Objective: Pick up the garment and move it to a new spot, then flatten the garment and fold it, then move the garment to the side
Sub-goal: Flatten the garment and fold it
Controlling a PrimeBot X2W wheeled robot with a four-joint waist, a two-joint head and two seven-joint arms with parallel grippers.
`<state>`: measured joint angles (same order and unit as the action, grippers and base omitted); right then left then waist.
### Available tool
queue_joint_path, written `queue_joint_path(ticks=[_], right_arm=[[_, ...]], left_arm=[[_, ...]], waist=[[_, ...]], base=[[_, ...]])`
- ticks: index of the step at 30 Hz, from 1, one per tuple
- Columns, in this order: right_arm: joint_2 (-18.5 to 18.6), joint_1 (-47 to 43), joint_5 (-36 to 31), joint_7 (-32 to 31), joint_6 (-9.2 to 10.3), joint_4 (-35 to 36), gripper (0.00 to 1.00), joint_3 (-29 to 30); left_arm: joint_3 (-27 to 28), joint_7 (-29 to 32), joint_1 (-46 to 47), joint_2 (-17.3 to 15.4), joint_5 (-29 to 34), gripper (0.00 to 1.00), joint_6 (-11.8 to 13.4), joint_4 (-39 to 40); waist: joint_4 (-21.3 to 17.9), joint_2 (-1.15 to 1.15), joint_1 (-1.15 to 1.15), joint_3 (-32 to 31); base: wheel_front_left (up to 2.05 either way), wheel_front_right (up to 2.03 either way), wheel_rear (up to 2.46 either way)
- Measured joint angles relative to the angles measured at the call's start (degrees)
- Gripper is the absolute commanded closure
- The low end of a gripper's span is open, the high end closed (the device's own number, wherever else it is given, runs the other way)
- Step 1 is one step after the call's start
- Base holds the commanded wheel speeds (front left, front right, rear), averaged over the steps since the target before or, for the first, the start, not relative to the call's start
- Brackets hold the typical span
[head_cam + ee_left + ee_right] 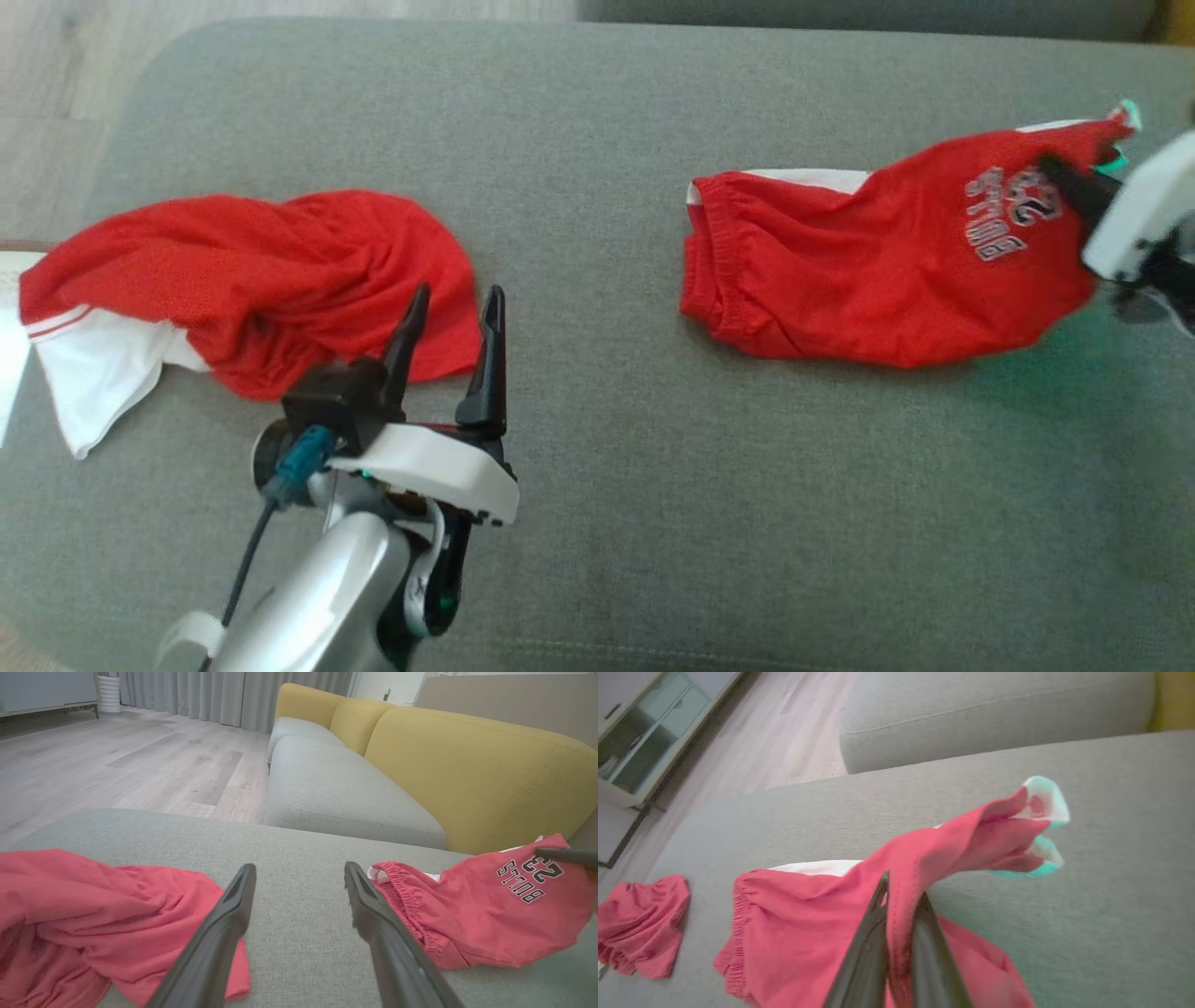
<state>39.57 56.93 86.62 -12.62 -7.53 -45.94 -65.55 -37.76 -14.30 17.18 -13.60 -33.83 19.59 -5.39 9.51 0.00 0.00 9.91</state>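
Observation:
Red shorts [868, 271] with a white side stripe and printed lettering lie on the grey cushion [597, 448] at the right, their right end raised. My right gripper [1064, 182] is shut on that raised end; in the right wrist view the red cloth [924, 858] is pinched between the fingers [864, 947]. My left gripper [453, 322] stands open over the cushion, its fingertips at the edge of a second crumpled red and white garment [233, 280]. The left wrist view shows that gripper [299, 877] with bare cushion between its fingers and the shorts [490, 905] to the right.
The grey cushion's far edge [140, 816] drops to a wooden floor [117, 756]. A grey and yellow sofa [420, 765] stands beyond. A cabinet [640, 732] is off to the left in the right wrist view.

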Motion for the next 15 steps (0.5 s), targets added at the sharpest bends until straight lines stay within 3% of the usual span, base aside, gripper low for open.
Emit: queue_joint_path(ticks=[7, 15], right_arm=[[-5.47, 0.63, -0.89, -0.4, 0.0, 2.87, 1.0, -1.98], [-12.65, 0.62, -0.99, -3.6, 0.0, -1.66, 1.0, -3.76]], left_arm=[[1.13, 0.0, -2.31, 1.23, 0.0, 0.0, -1.04, -0.79], [1.41, 0.0, -2.33, 2.67, 0.59, 0.0, -2.16, -1.98]], waist=[[2.0, 0.0, 0.0, -1.82], [4.67, 0.0, 0.0, -1.2]], base=[[0.0, 0.0, 0.0], [0.0, 0.0, 0.0]])
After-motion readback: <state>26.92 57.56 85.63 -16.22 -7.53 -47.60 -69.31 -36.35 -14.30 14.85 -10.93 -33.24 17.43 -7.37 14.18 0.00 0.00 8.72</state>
